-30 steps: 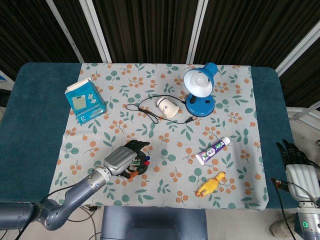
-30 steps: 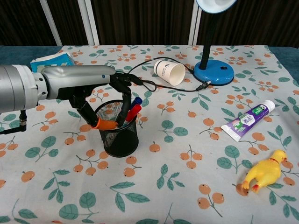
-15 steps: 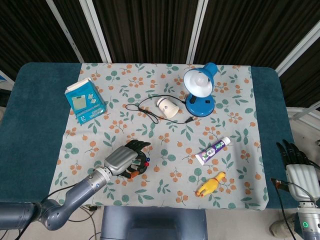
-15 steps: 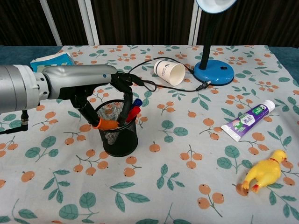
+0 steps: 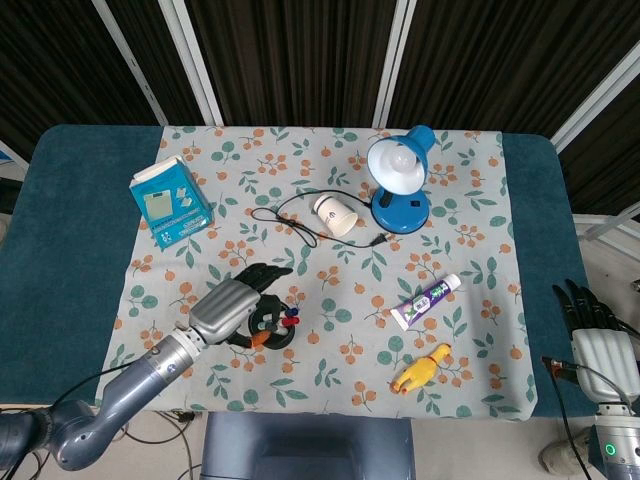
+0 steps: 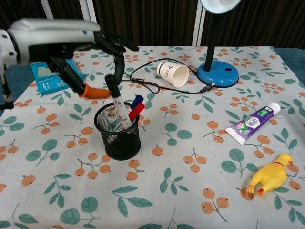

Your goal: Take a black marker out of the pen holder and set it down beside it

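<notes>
A black mesh pen holder (image 6: 117, 138) stands on the floral cloth, left of centre; the head view shows the holder (image 5: 274, 329) near the front edge. My left hand (image 6: 86, 50) hovers above it and pinches the black cap of a white-barrelled black marker (image 6: 119, 109). The marker is tilted, with its lower end still inside the holder's rim. A red marker (image 6: 135, 111) and a blue marker (image 6: 138, 101) remain in the holder. The head view shows my left hand (image 5: 226, 305) just left of the holder. My right hand (image 5: 594, 335) hangs off the table's right side, fingers extended, holding nothing.
A tipped paper cup (image 6: 171, 74), a black cable (image 6: 143, 85) and a blue lamp base (image 6: 218, 74) lie behind the holder. A teal box (image 6: 45, 80) sits at the left. A toothpaste tube (image 6: 251, 123) and a yellow rubber chicken (image 6: 269, 179) lie to the right.
My left hand has risen from the holder's rim, drawing the black marker upward. The right hand has not moved.
</notes>
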`<control>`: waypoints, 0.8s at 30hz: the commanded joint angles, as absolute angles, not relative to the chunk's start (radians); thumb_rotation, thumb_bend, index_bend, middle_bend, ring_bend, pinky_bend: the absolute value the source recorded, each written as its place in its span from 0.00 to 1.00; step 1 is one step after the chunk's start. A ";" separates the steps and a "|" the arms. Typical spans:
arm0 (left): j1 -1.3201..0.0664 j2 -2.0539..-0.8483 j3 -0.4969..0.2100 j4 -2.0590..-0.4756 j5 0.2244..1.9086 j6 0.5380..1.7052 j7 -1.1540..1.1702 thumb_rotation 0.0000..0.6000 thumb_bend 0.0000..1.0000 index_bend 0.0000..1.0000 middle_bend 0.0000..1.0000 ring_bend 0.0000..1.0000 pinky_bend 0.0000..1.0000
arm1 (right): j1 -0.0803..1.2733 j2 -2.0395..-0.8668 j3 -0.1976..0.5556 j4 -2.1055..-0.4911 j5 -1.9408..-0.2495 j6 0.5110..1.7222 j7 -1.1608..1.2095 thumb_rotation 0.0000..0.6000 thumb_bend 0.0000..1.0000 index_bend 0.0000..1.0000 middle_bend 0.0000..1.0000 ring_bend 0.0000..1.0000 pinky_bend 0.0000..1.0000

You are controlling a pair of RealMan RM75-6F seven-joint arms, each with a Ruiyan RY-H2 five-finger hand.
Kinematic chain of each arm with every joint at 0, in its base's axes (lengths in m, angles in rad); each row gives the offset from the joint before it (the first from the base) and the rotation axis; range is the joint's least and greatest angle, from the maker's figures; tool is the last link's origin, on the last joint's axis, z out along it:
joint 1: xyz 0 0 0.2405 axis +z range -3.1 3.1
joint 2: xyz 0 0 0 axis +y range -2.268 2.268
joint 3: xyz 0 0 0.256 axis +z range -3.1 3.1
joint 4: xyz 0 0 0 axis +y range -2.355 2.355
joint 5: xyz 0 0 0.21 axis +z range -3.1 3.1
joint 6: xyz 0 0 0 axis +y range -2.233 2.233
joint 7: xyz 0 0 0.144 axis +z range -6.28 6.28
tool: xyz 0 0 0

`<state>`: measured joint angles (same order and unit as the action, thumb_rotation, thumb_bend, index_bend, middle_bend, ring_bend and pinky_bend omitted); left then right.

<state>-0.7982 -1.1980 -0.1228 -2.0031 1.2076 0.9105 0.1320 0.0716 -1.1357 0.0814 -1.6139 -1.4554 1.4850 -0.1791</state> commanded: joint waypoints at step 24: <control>-0.658 -1.056 -0.134 -1.709 1.365 0.962 -0.338 1.00 0.36 0.56 0.05 0.00 0.00 | 0.071 -1.137 0.083 -1.620 -1.445 1.483 -0.192 1.00 0.15 0.02 0.00 0.07 0.18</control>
